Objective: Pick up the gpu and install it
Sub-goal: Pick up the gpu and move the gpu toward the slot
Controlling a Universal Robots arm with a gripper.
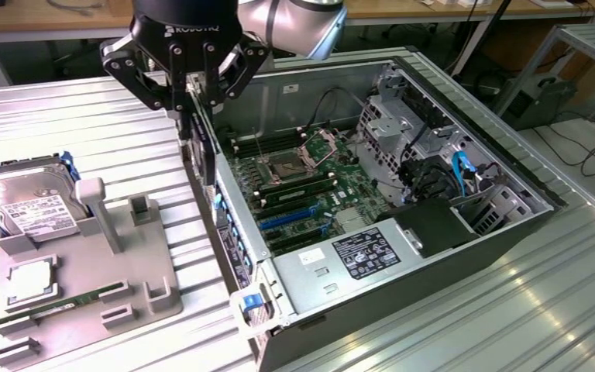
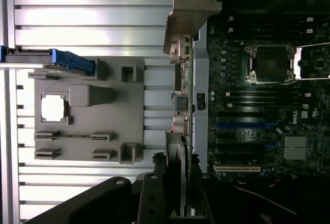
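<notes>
The arm comes in from the top of the exterior view, with its wrist turned straight down. The gripper (image 1: pixel 195 99) points at the table (image 1: pixel 91 116) and its dark fingers (image 1: pixel 151 84) slope inward to meet. The pincer is closed tight on the upper edge of the gpu (image 1: pixel 204 155), with only the thin card between the pads.

The gpu hangs upright and edge-on below the fingers. Its lower end is close to the rim of the case (image 1: pixel 525 240), at the wall on the exterior view's left. I cannot tell if it touches the rim.

In the wrist view the gpu (image 2: pixel 181 95) runs away from the gripper (image 2: pixel 180 162) as a narrow strip along that wall. Its silver bracket (image 2: pixel 188 7) is at the far end. The card is just beside the motherboard (image 2: pixel 258 105) and is not seated in a slot.

The grey holder (image 1: pixel 122 271) lies well apart, on the exterior view's left. It carries a hard drive (image 1: pixel 29 205), a processor (image 1: pixel 31 280) and a memory stick (image 1: pixel 60 304).
</notes>
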